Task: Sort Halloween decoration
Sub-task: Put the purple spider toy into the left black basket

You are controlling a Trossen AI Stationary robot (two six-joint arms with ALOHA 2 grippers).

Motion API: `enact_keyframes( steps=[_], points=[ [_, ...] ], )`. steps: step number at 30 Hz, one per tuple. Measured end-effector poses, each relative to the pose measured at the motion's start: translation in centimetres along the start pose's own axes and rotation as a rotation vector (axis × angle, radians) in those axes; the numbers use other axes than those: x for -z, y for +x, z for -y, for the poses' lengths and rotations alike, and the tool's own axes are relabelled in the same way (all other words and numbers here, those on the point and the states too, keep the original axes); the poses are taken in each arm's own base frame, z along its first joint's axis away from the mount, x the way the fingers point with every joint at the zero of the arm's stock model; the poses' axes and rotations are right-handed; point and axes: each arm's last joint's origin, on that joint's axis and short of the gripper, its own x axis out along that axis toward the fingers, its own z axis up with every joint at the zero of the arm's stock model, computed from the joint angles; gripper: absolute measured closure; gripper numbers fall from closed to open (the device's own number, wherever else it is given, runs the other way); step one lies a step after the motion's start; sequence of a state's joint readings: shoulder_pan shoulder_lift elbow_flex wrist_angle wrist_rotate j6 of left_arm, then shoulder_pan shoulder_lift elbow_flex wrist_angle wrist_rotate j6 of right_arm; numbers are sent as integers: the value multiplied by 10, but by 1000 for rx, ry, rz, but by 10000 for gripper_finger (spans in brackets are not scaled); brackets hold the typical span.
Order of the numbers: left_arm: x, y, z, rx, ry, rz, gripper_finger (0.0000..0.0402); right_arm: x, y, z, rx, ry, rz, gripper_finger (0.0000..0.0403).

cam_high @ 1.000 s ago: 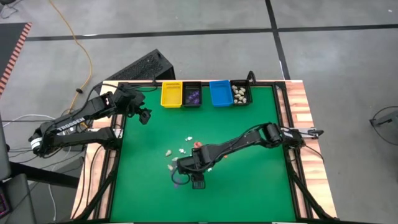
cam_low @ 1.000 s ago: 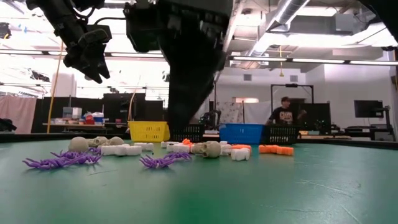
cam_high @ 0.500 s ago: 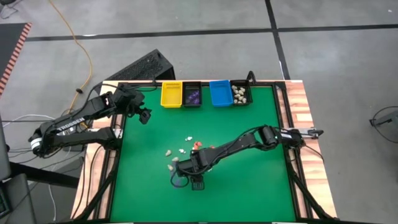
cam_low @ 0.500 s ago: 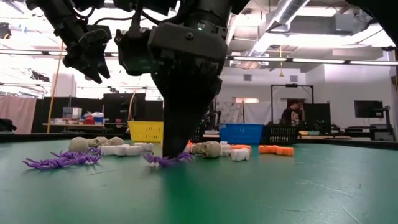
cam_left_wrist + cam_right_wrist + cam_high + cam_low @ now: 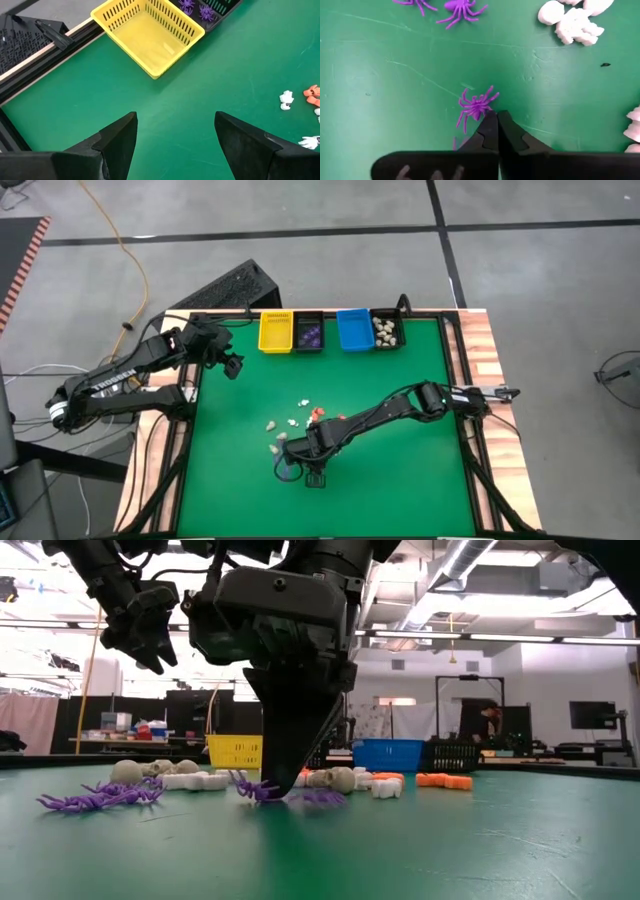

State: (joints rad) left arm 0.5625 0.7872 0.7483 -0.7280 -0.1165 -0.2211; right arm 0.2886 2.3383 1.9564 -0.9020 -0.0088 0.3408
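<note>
Small Halloween decorations lie in the middle of the green table (image 5: 400,480): white pieces (image 5: 572,22), cream skulls (image 5: 340,779), orange pieces (image 5: 445,781) and purple spiders (image 5: 100,797). My right gripper (image 5: 292,470) points steeply down at the near side of this cluster, its tips on the table (image 5: 285,790), shut on one purple spider (image 5: 476,106). Another purple spider (image 5: 462,7) lies just beyond. My left gripper (image 5: 232,367) hangs open and high near the far left corner (image 5: 176,117), above bare table next to the yellow bin (image 5: 150,32). My right gripper pinches the purple spider by its legs on one side (image 5: 482,116), between the very tips of its two shut fingers (image 5: 490,125). The fingers come from above, slanting down. The spider's body lies on the table just ahead of the tips, and its legs splay out to both sides (image 5: 255,787).
Along the far edge stand a yellow bin (image 5: 276,331), a black bin (image 5: 309,332) with purple spiders, a blue bin (image 5: 354,330) and a black bin (image 5: 386,331) with cream skulls. The table's near and right parts are bare green. A person (image 5: 490,725) stands far behind.
My right gripper has sunk to the table over the purple spider and shut its fingers on it. The spider has shifted a little, with the legs on one side now sticking up.
</note>
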Motion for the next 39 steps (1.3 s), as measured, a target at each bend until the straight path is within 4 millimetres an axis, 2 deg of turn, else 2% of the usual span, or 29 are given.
enact_keyframes(
  steps=[7, 11, 16, 21, 27, 34, 39],
  points=[
    [0, 0, 0, 0, 0, 0, 145, 0, -4, 0, 7, 15, 5, 389],
    [0, 0, 0, 0, 0, -1, 145, 2, -16, 1, 21, 43, -14, 384],
    [0, 0, 0, 0, 3, 0, 145, 2, -31, -6, 20, 69, -15, 319],
    [0, 0, 0, 0, 3, -2, 145, 5, -30, -18, -3, 52, -8, 274],
    [0, 0, 0, 0, 3, -1, 145, -3, -30, -31, -26, -15, 120, 230],
    [0, 0, 0, 0, 4, -1, 145, 1, -20, -23, 12, -16, 103, 168],
    [0, 0, 0, 0, 7, 0, 145, 2, -13, -16, 50, -17, 69, 161]
  ],
)
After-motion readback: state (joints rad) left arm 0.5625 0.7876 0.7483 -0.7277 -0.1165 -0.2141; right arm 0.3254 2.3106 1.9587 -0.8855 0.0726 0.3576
